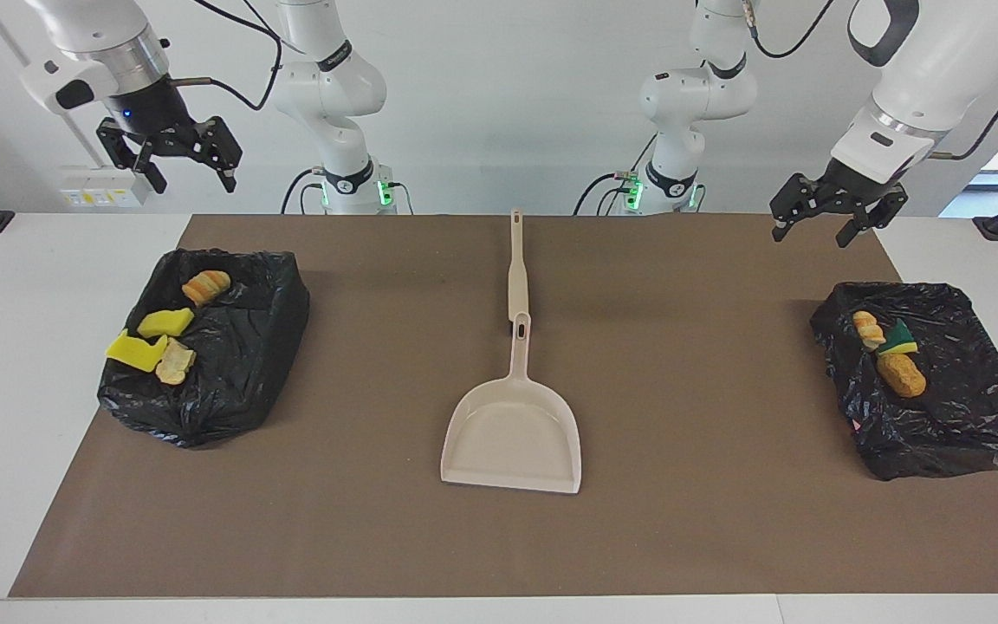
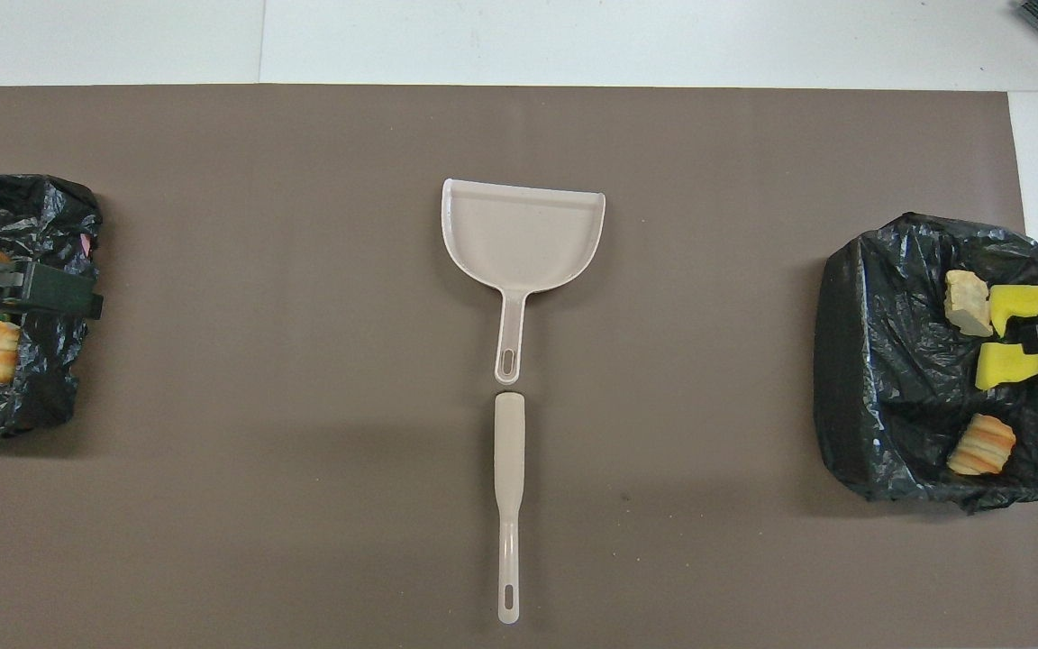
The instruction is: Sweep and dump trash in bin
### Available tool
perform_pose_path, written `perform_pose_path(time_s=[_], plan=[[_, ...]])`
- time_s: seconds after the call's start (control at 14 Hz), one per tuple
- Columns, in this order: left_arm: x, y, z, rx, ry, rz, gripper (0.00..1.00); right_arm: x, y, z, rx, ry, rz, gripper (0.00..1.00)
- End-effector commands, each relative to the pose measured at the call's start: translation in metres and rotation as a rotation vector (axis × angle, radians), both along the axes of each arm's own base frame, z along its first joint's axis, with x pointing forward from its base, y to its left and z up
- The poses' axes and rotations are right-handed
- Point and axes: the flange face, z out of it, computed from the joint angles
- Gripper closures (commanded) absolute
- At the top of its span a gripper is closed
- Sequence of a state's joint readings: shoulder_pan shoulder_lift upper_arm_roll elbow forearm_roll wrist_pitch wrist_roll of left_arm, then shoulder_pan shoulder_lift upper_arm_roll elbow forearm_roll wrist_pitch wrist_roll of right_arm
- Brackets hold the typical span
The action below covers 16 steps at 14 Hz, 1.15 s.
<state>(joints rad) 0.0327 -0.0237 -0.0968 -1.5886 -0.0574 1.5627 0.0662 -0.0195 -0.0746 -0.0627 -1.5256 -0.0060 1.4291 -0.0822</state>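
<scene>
Yellow sponge chunks (image 1: pixel 142 338) and tan bread-like scraps (image 1: pixel 899 374) lie in black-bagged bins (image 1: pixel 239 347) mid-frame at both edges; light, soft, best pinched across their middles; left gripper (image 1: pixel 837 218) and right gripper (image 1: pixel 171 156) hang released, empty

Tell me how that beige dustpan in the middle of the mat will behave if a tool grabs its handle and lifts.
The dustpan looks like thin moulded plastic, so probably stiff and light. Its wide scoop hangs off a slim handle, so it may droop scoop-first unless gripped firmly. Lying flat on the mat, it should slide rather than tip if nudged.
</scene>
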Motion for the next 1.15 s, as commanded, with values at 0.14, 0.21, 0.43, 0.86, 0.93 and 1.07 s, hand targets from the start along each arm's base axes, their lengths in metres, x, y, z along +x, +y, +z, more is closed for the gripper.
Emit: perform_pose_path(time_s=[0.14,0.21,0.43,0.86,0.93,1.07], plan=[[-0.012,-0.011,0.026,0.008,0.0,-0.025,0.0,-0.006,-0.002,-0.001,-0.013,-0.014,0.028,0.0],[-0.014,-0.007,0.036,0.032,0.016,-0.026,0.0,-0.006,-0.002,-0.001,-0.013,-0.014,0.028,0.0],[-0.015,-0.009,0.036,0.025,0.025,-0.032,0.0,-0.006,-0.002,-0.001,-0.013,-0.014,0.029,0.0],[-0.018,-0.003,0.032,0.026,0.034,-0.028,0.0,-0.006,-0.002,-0.001,-0.013,-0.014,0.029,0.0],[-0.017,-0.003,0.032,0.026,0.032,-0.027,0.0,-0.006,-0.002,-0.001,-0.013,-0.014,0.029,0.0],[-0.017,-0.004,0.032,0.025,0.028,-0.029,0.0,-0.006,-0.003,-0.001,-0.013,-0.014,0.028,0.0]])
